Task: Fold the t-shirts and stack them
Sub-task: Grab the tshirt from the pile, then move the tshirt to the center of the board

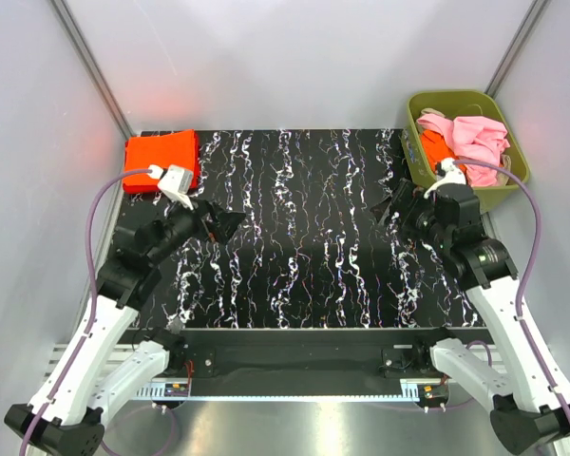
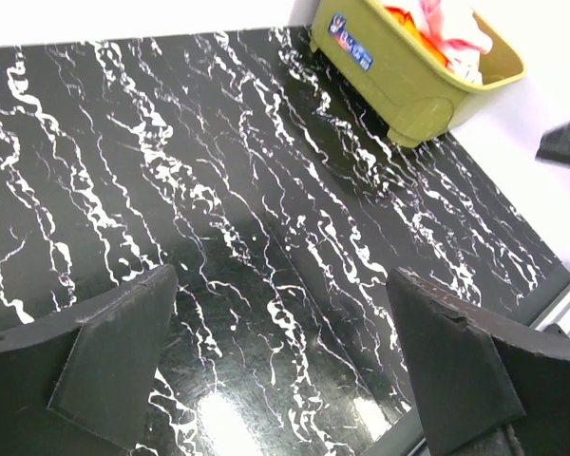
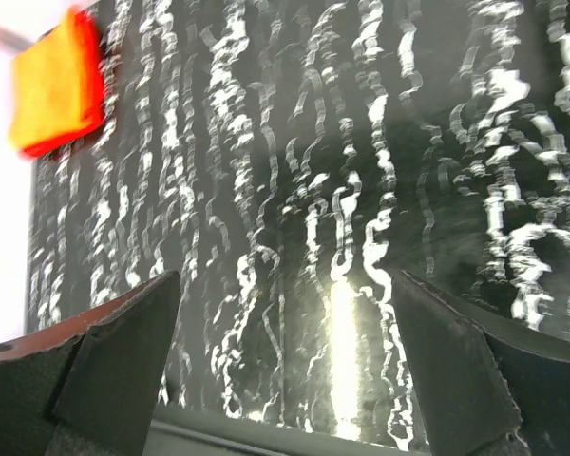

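Closest to you, both arms are up over the black marble-look table (image 1: 294,275) and neither one is gripping anything. Your left gripper (image 1: 218,223) sits over the left side, fingers spread wide and released, and the left wrist view shows only tabletop between them. Your right gripper (image 1: 392,206) is over the right side, just in front of the bin, fingers spread wide and released too. Further back, a folded orange-red t-shirt (image 1: 160,161) lies flat in the far left corner of the table, just beyond the left wrist. In the far right corner the olive-green bin (image 1: 456,96) holds a crumpled pink t-shirt (image 1: 480,138), with a bunched orange-red t-shirt (image 1: 433,147) beside it against the bin's left wall
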Controlling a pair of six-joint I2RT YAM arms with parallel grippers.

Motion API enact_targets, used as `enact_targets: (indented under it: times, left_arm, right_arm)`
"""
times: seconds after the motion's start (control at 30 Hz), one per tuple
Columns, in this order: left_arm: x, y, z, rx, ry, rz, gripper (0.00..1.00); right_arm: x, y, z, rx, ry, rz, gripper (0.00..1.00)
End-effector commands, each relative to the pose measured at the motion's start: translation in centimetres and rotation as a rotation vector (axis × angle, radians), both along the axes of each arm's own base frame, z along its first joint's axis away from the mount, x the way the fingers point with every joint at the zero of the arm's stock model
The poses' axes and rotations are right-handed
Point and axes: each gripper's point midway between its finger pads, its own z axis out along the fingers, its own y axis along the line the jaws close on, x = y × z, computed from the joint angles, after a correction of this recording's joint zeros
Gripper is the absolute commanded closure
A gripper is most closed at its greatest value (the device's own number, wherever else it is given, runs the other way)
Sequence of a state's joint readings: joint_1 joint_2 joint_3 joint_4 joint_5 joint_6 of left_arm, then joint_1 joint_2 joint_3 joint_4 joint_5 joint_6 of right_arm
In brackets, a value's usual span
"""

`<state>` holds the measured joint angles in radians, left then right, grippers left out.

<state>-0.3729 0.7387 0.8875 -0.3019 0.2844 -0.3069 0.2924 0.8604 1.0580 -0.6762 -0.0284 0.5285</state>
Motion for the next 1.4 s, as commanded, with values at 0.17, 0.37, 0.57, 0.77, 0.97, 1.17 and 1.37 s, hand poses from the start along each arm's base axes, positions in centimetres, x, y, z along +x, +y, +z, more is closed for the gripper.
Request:
enact_targets:
  times: [0.17,0.37,0.57,0.77,0.97,1.17,1.37]
  left_arm:
    - [0.2,-0.7,0.4,-0.004,-0.010,-0.038,0.01]
    - [-0.3,-1.2,0.4,-0.014,-0.003,-0.078,0.01]
    - [-0.4,-1.6,0.1,-0.016,0.009,-0.099,0.01]
    - [-0.7,-1.6,0.3,-0.015,0.003,-0.115,0.01]
    - [-1.0,-1.3,0.8,-0.016,-0.022,-0.105,0.01]
    - [-0.9,-1.5,0.5,-0.024,0.006,-0.131,0.01]
    - [-0.6,-1.7,0.0,-0.024,0.032,-0.151,0.01]
  right_arm:
    - [9.5,-8.1,7.3,-0.298,-0.117,-0.402,0.00]
    - [18.4,-17.5,8.7,-0.301,-0.052,-0.667,0.00]
    - [26.0,-22.3,3.1,-0.287,0.058,-0.679,0.01]
    - [31.0,-24.4,-1.0,-0.340,0.138,-0.628,0.07]
    - [30.5,-26.6,1.5,-0.408,0.121,-0.703,0.84]
    - [26.7,-20.9,14.3,-0.228,-0.154,-0.518,1.00]
    - [19.1,-8.7,25.1,0.060,-0.385,-0.025,1.00]
